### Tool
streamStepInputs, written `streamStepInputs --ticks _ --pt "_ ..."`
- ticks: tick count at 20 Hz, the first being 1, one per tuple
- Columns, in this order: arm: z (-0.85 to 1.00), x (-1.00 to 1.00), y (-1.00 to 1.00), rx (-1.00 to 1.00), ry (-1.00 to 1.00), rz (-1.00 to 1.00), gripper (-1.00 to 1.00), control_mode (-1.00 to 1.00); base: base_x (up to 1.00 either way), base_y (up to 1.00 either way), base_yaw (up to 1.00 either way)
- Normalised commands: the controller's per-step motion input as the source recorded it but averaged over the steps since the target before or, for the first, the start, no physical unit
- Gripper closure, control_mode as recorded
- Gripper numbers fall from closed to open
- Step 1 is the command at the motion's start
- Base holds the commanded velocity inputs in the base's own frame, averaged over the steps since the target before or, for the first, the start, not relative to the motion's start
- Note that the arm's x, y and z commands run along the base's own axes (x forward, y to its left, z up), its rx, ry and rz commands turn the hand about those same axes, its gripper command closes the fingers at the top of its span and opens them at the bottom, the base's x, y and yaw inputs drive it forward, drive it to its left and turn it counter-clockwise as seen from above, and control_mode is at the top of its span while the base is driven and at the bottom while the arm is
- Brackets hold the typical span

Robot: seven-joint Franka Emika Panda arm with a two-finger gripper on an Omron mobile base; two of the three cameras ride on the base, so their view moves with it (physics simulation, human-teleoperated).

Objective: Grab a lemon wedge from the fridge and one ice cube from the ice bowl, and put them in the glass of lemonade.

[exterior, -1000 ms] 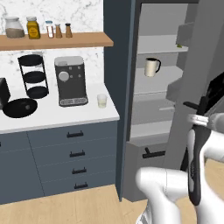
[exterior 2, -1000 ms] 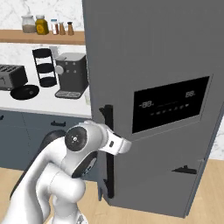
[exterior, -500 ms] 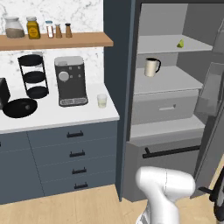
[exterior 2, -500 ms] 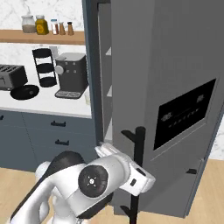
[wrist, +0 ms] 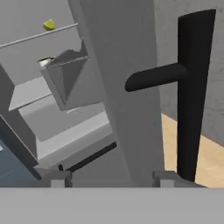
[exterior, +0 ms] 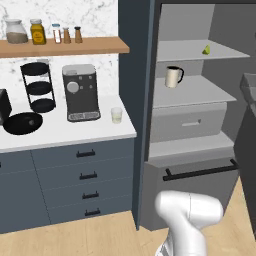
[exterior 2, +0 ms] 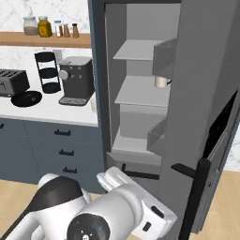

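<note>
The fridge [exterior: 200, 125] stands open, its door [exterior 2: 206, 93] swung out to the right. A yellow lemon wedge [exterior: 206, 49] lies on the upper shelf, and it also appears as the lemon wedge [wrist: 49, 25] in the hand view. On the white counter, the glass of lemonade [exterior: 116, 115] stands beside the coffee machine. The black ice bowl [exterior: 22, 123] lies far to the left. My gripper [wrist: 113, 178] is open and low, facing the door's edge, with the black door handle [wrist: 192, 87] just to its right. Nothing is held.
A beige mug [exterior: 173, 76] sits on the middle fridge shelf above a pale drawer [exterior: 187, 122]. On the counter stand a coffee machine [exterior: 80, 92], a black three-tier rack [exterior: 40, 87] and a toaster [exterior 2: 9, 82]. Jars line the wooden shelf [exterior: 60, 46].
The fridge door has swung from partly open to wide open. My arm has dropped down and to the right, out of the left base view.
</note>
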Motion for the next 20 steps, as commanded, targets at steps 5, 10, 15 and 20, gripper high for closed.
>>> streamStepInputs --ticks 5,10,15,20 --pt "1.00 -0.47 0.19 -0.11 0.00 0.00 -1.00 -1.00 0.00 0.00 0.00" --pt "0.68 -0.21 0.75 -0.20 0.00 -0.02 -1.00 -1.00 0.00 0.00 0.00" --pt "-0.04 0.13 0.94 -0.12 0.03 -0.02 -1.00 -1.00 0.00 0.00 0.00" --pt "-0.48 0.52 0.78 0.00 0.18 0.00 -1.00 -1.00 0.00 0.00 0.00"
